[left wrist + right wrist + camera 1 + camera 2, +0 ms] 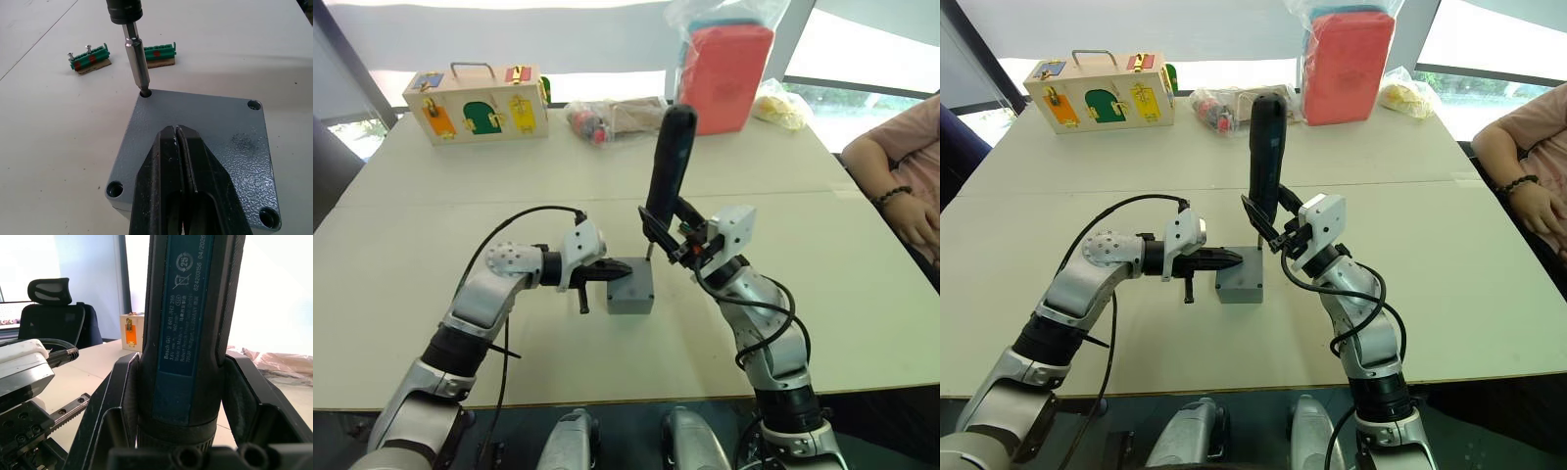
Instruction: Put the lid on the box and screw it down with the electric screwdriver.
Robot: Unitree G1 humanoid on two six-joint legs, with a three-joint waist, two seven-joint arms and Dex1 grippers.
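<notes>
Bright daylight floods from the windows [862, 59] behind, blown out white. The table [822, 284] is evenly lit, shadows soft. Close foreground blurs in the right wrist view.

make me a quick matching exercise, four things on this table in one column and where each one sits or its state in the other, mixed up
1. flat grey plastic lid
2. thick black cylindrical electric screwdriver
3. wooden latch box with handle
4. green screw-holder strips

a. far left of the table
b. bit in a corner hole
c. pressed under the left gripper
d. beyond the lid, holding screws

Pairs: 1-c, 2-b, 3-a, 4-d

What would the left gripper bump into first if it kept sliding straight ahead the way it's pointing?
Probably the electric screwdriver: the shut left gripper lies over the lid, pointing roughly toward the corner where the bit stands, though depth is unclear.
</notes>
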